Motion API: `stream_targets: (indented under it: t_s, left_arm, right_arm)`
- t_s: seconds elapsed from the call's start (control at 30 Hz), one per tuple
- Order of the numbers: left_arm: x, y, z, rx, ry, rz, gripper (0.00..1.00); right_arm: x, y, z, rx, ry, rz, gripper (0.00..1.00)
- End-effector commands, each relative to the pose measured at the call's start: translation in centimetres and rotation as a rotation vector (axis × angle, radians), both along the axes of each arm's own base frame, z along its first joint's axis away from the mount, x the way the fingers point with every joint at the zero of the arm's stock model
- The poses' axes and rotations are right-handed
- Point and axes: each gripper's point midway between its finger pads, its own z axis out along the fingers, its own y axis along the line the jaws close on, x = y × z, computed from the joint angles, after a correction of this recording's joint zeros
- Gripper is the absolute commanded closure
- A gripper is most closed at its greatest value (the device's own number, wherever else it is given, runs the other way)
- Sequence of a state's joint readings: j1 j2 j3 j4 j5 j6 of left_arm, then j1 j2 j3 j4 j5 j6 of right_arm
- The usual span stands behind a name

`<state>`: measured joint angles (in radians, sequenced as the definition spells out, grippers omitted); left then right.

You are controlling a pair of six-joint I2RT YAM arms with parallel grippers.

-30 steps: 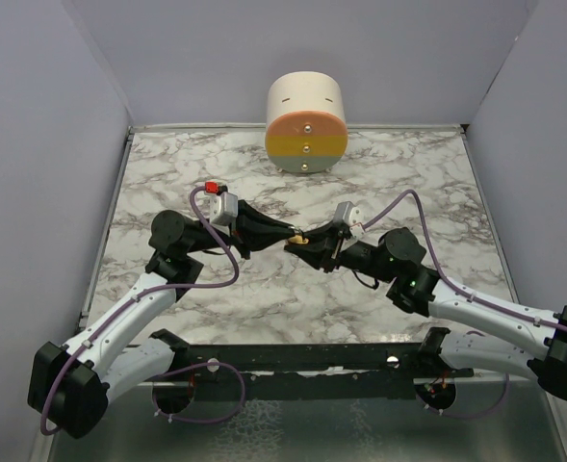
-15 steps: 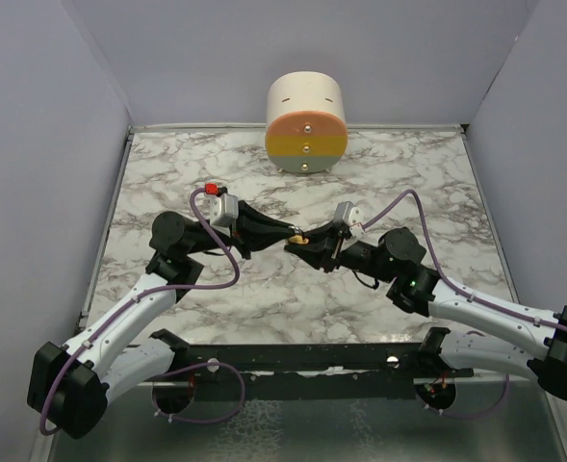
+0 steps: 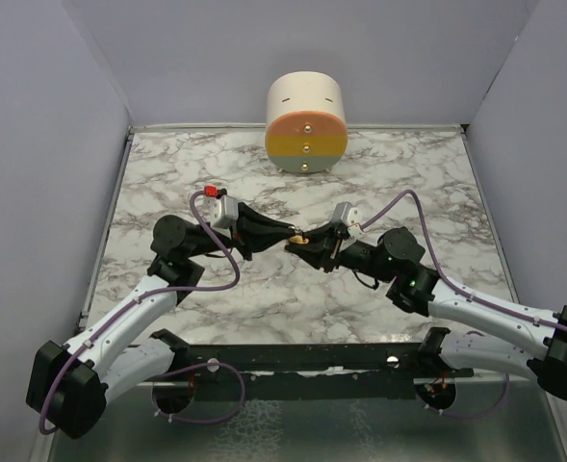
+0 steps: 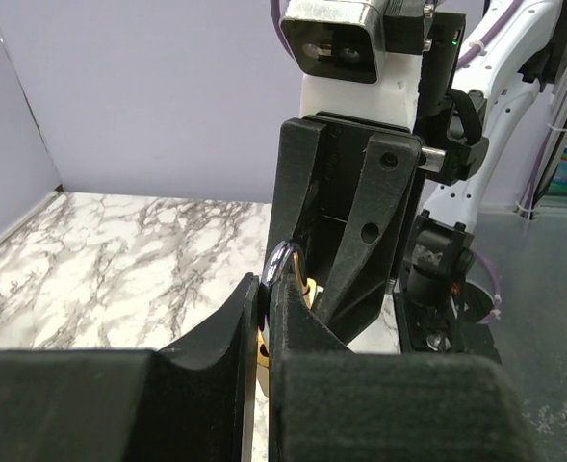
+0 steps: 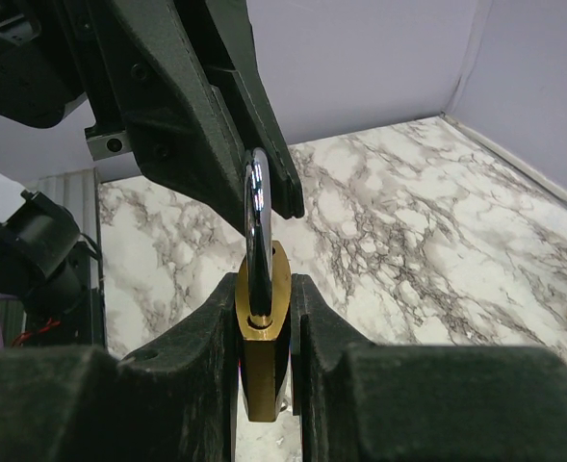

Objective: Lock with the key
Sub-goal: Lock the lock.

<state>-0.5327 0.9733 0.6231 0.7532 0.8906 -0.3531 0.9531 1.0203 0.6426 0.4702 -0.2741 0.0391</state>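
A brass padlock (image 3: 299, 238) is held above the middle of the marble table, between both grippers. My right gripper (image 3: 311, 242) is shut on the brass body (image 5: 263, 346), seen edge-on in the right wrist view. The silver shackle (image 5: 256, 217) points up toward the left gripper's fingers (image 5: 216, 106). My left gripper (image 3: 288, 234) is shut on the shackle (image 4: 281, 262), whose loop pokes out above its jaws. A bit of brass (image 4: 307, 287) shows behind it. The right gripper's fingers (image 4: 346, 212) face it closely. I see no key in any view.
A cream cylinder (image 3: 306, 120) with an orange, yellow and blue striped face stands at the back of the table. Purple walls close the left, right and back sides. A black rail (image 3: 293, 356) runs along the near edge.
The left arm's elbow has shifted slightly to the left. Both grippers and the padlock stay in the same place.
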Motion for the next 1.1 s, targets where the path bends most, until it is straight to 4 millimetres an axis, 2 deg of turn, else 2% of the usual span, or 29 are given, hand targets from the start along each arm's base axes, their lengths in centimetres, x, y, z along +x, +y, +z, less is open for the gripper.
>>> stream_targets:
  t_s: [0.0, 0.13, 0.33, 0.67, 0.9, 1.07]
  left_arm:
    - [1.8, -0.6, -5.9, 0.099, 0.214, 0.067, 1.00]
    - [1.7, -0.9, -6.8, 0.113, 0.249, 0.056, 1.00]
    - [-0.1, -1.9, -7.4, 0.129, 0.272, -0.010, 1.00]
    - [-2.3, -1.7, -8.4, 0.175, 0.326, -0.078, 1.00]
    - [-1.6, -1.7, -9.9, 0.211, 0.364, -0.027, 1.00]
    - [-0.8, -1.8, -9.9, 0.210, 0.349, 0.012, 1.00]
  right_arm:
    - [-2.6, -0.9, 12.2, 0.290, -0.280, 0.066, 0.98]
    - [-3.0, -1.3, 13.3, 0.317, -0.310, 0.071, 0.98]
    - [-3.3, -1.9, 15.0, 0.344, -0.360, 0.056, 0.98]
    - [-4.7, -3.0, 17.0, 0.357, -0.399, 0.085, 0.98]
    - [-5.5, -3.4, 17.7, 0.377, -0.404, 0.113, 0.98]
    - [-6.3, -3.0, 17.5, 0.366, -0.393, 0.167, 0.98]
